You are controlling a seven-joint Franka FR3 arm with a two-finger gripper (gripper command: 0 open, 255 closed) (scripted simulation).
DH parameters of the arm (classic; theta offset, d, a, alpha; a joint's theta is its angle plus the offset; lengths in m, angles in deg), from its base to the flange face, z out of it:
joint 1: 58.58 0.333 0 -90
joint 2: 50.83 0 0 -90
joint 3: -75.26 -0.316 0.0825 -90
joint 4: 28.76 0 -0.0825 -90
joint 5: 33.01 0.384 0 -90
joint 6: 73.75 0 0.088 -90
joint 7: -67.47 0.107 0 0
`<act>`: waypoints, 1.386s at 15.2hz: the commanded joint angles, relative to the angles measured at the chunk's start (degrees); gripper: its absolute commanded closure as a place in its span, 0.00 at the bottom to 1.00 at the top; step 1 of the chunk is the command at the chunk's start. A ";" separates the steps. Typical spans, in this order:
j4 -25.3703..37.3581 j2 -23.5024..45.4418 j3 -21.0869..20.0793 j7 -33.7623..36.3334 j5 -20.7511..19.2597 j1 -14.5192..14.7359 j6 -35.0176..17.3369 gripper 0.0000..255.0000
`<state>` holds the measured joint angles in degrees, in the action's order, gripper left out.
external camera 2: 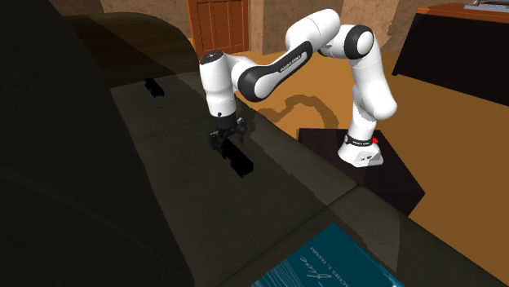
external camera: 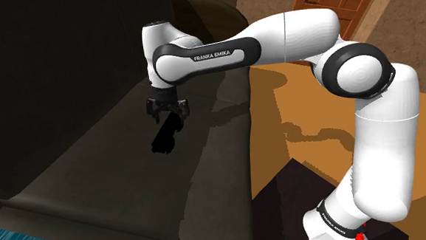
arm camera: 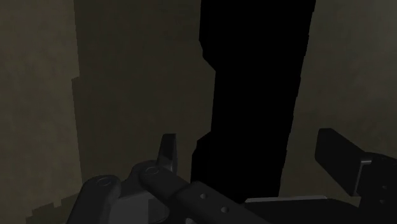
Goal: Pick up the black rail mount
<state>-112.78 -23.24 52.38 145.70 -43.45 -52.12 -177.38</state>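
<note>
Gripper (arm camera: 249, 149) crosswise astride black rail mount (arm camera: 254, 89)

The black rail mount (external camera: 166, 136) is a plain, all-black, elongated block with stepped, uneven edges. It lies flat on a dark olive-grey surface (external camera: 96, 187). In the shoulder view its long axis runs from 1 o'clock to 7 o'clock, and in the second exterior view from 11 o'clock to 5 o'clock.
</note>
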 commanded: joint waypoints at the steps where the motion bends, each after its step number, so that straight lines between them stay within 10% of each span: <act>1: -0.62 0.66 0.15 0.26 -0.28 0.09 -1.26 0.00; 6: -2.32 1.39 0.33 0.49 -0.62 0.07 -3.63 0.00; 7: -2.25 1.47 0.35 0.48 -0.64 0.08 -3.62 1.00; 21: 0.11 0.42 0.08 0.18 -0.16 0.12 -0.30 1.00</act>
<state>-113.23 -22.68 52.52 145.88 -43.68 -52.07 -178.38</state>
